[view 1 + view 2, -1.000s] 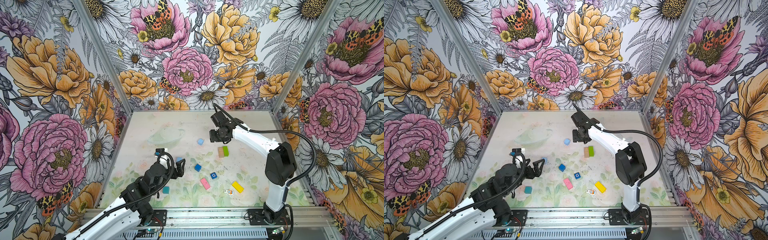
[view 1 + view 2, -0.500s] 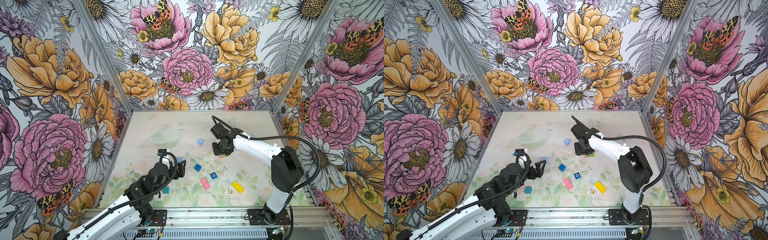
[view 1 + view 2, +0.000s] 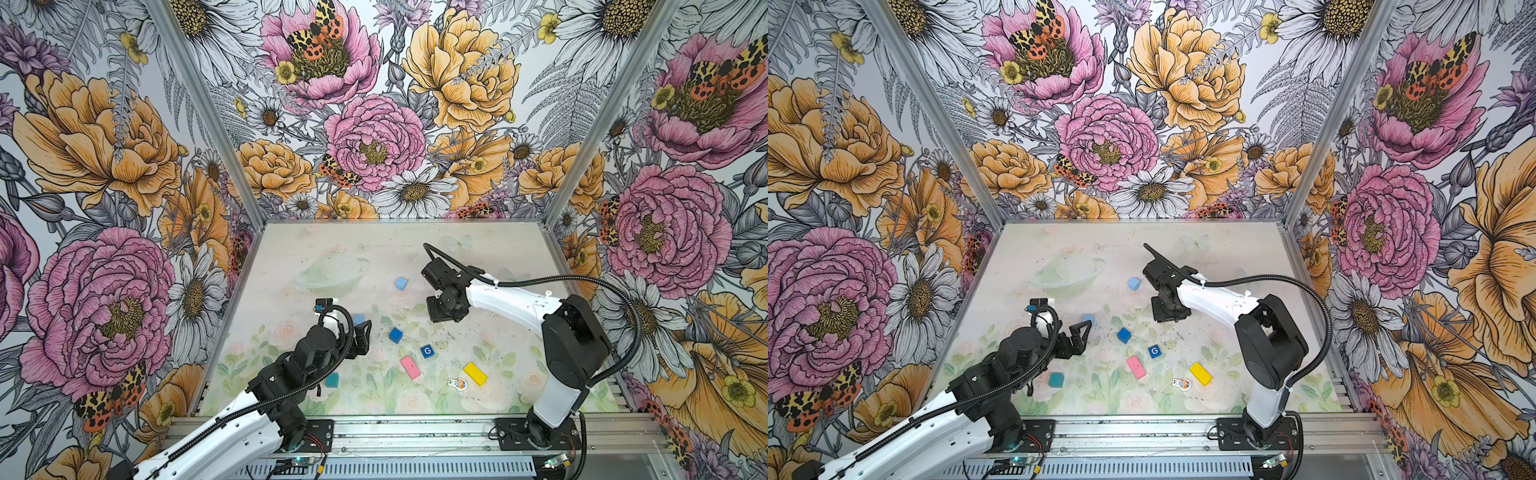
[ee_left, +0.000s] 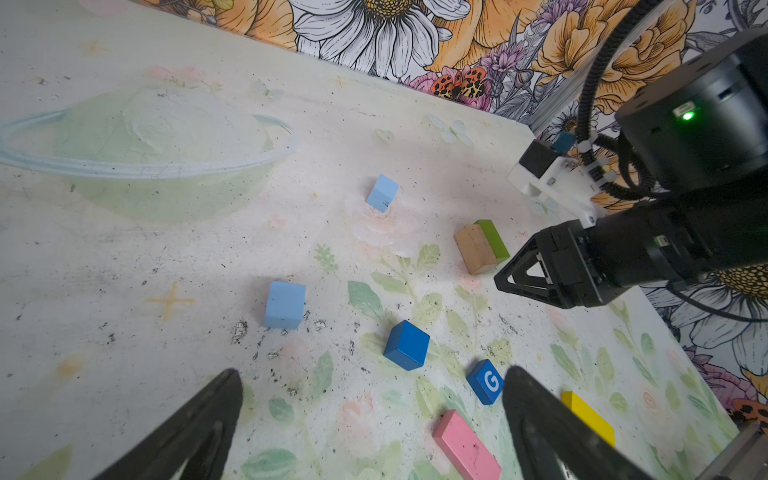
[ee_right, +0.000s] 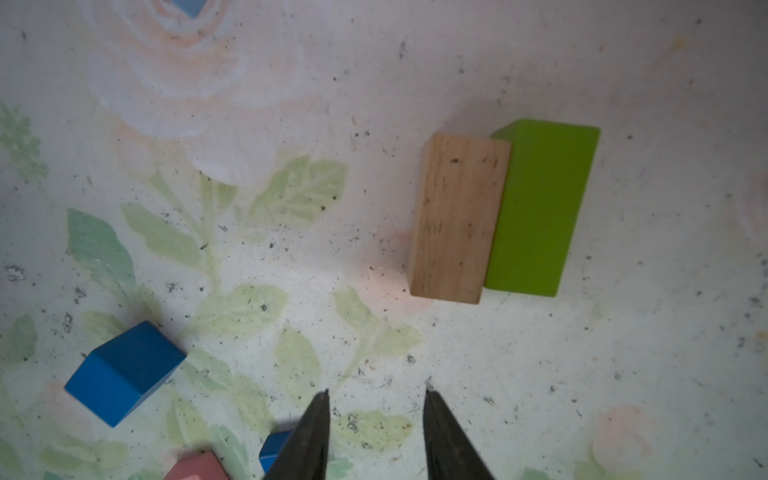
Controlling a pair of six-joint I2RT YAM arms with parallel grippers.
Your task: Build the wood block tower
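Right wrist view looks down on the plain-wood oblong [image 5: 457, 220] and the green oblong [image 5: 540, 208], lying flat and touching along their long sides; the right hand [image 5: 377, 392] hangs near them, jaws a narrow gap apart with nothing between. A dark blue cube [image 5: 124, 372] sits nearby. In both top views the rest lie singly around the middle of the table [image 3: 498, 257]: a light blue cube [image 3: 400, 284] at centre, the G cube [image 3: 427, 351], pink oblong [image 3: 410, 367] and yellow oblong [image 3: 475, 373] lower down, a teal cube [image 3: 331, 379] at lower left. The left hand [image 4: 371, 372] hovers spread wide and empty near a second light blue cube [image 3: 358, 319].
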